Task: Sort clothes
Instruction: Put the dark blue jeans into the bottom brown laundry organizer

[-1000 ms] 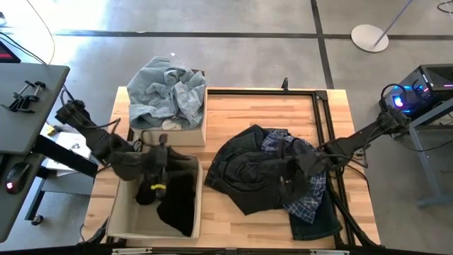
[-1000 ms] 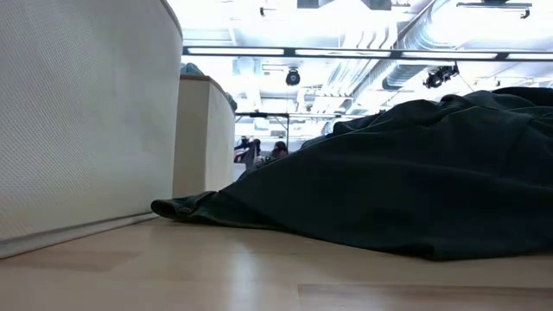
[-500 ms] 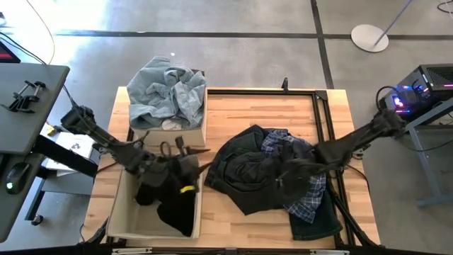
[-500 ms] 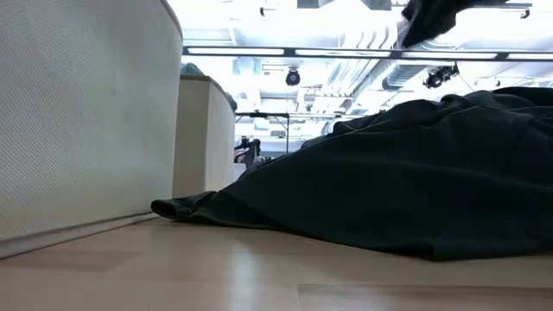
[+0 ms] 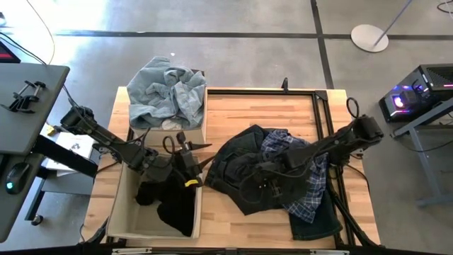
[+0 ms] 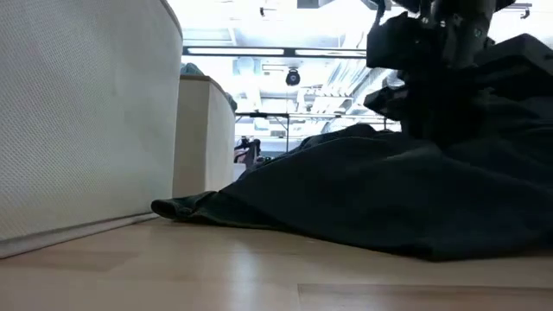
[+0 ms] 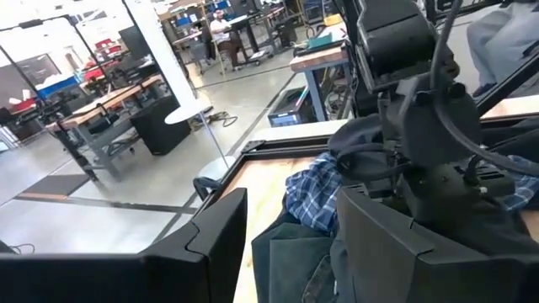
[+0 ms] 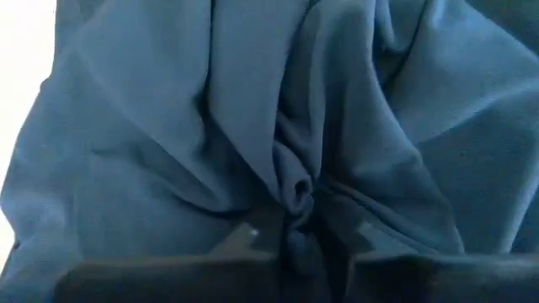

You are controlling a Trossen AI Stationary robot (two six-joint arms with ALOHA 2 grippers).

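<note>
**Clothes: right gripper has just pinched the dark garment on the table pile**

The clothes lie in three places. A heap of dark clothes sits on the right half of the wooden table. In it three pieces can be told apart: a dark garment spread on top and to the left, a navy-white plaid shirt to the right, and dark denim poking out at the near edge. More may be buried beneath.

There are two beige bins. The far bin holds a mound of pale blue denim, which spills over its rim. The near bin holds black clothes.

What has changed: a second ago the right gripper hung open above the heap. It has since come down onto the dark garment and closed. The right wrist view shows a fold of that cloth gathered tight between the fingers, so it is now clenched on the dark garment. The low view shows the gripper pressed into the pile.

The left gripper has swung from above the near bin toward its inner rim. Its fingers stand apart and hold nothing.

For the task, this looks like the start of the next pick: the dark garment is grasped but not yet lifted, and probably belongs with the black clothes in the near bin.

Counted: two arms, two bins, three visible garments on the table.
</note>
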